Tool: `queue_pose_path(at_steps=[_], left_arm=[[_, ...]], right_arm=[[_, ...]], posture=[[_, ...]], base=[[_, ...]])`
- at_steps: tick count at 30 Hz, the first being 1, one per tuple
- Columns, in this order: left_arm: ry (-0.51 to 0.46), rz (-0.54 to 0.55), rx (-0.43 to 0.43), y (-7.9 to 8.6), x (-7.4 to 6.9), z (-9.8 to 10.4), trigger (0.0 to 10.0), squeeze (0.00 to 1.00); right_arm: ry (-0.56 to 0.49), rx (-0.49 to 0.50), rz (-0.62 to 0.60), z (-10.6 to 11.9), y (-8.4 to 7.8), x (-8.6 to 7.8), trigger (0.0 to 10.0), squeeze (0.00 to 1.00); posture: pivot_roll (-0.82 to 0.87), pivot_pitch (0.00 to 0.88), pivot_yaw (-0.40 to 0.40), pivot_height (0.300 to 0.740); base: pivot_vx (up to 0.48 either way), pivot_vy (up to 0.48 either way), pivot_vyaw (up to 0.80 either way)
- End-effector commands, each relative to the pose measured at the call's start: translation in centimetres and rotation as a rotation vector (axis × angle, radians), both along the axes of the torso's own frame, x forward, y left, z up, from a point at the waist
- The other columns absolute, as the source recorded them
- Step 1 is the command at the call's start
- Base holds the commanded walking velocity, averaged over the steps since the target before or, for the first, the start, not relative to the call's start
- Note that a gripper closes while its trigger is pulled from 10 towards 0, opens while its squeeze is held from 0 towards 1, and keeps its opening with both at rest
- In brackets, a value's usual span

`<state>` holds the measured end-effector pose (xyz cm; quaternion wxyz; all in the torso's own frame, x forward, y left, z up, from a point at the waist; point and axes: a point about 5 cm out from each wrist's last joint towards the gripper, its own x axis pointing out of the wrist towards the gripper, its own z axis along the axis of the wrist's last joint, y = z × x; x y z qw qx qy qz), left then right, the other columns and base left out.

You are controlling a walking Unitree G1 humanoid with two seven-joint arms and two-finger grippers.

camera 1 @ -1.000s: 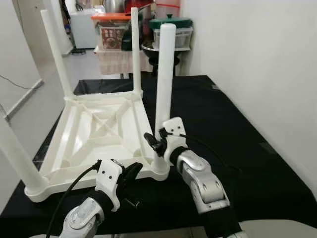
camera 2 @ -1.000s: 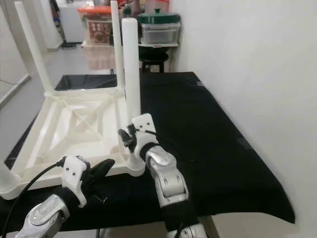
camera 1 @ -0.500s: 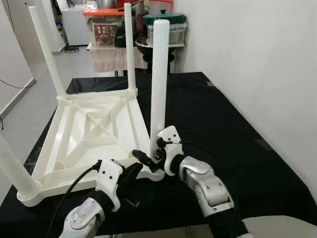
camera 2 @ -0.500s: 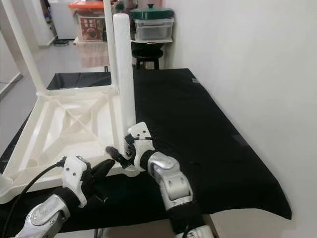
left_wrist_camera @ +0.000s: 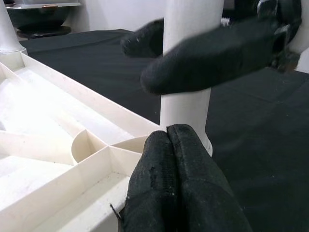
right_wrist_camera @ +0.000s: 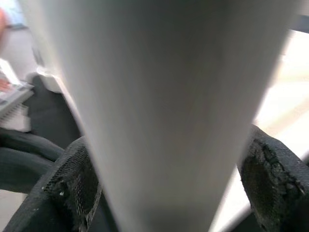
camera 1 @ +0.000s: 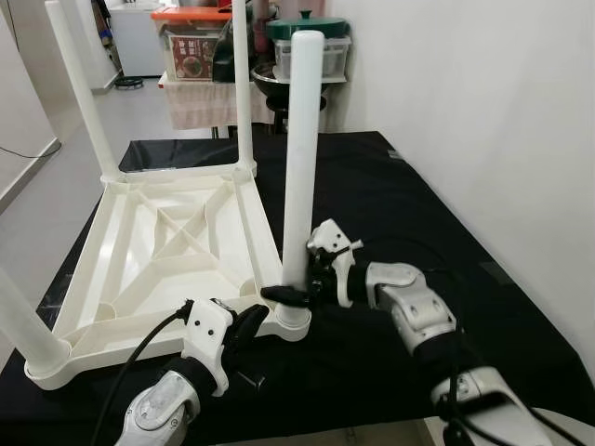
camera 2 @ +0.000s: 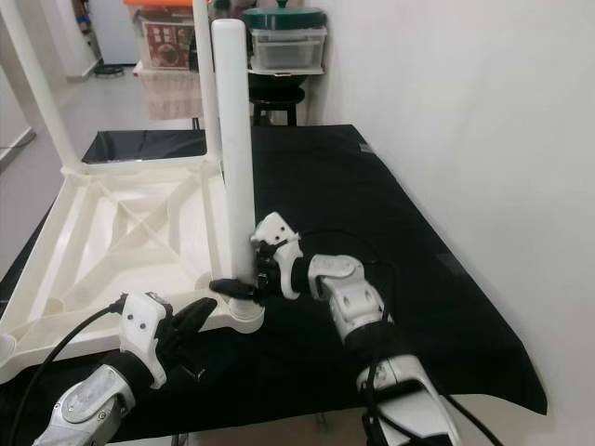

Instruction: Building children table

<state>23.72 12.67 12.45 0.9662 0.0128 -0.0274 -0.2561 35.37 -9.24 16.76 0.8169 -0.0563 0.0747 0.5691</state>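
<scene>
On the black table (camera 1: pixel 437 214), the upturned white children's table (camera 1: pixel 167 251) lies near the left edge—its near-corner leg (camera 1: pixel 299 158), stiff, smooth and probably light, is clamped low by the right claw (camera 1: pixel 296 290), a sensible hold, while the left claw (camera 1: pixel 244 325)—pinched shut, empty—hovers near the frame.

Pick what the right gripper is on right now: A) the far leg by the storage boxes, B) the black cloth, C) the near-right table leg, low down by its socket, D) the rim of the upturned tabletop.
C: the right gripper has its black fingers on either side of the near-right leg, just above the socket.
</scene>
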Motion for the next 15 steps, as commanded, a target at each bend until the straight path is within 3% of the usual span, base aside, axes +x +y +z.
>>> queue_pose_path(at_steps=[1,9,14,15], left_arm=[[0.009,0.004,0.002,-0.1,-0.2,-0.3,10.0,0.0],[0.012,0.001,-0.002,-0.2,-0.3,-0.4,10.0,0.0],[0.013,-0.001,-0.002,-0.2,-0.3,-0.4,10.0,0.0],[0.013,-0.001,-0.003,-0.2,-0.3,-0.3,10.0,0.0]], right_arm=[[0.016,0.048,0.034,0.1,-0.5,0.0,0.0,0.0],[0.028,0.055,0.086,-0.8,-1.2,-0.6,0.0,0.0],[0.021,0.069,0.064,-1.0,-1.5,-0.5,0.0,0.0],[0.013,0.09,0.008,-1.2,-1.4,-0.6,0.0,0.0]], posture=[[0.08,0.0,-0.084,0.74],[0.07,0.0,-0.071,0.74],[0.06,0.0,-0.068,0.74],[0.06,0.0,-0.069,0.74]], base=[[0.0,0.0,0.0],[0.0,0.0,0.0],[0.0,0.0,0.0],[0.0,0.0,0.0]])
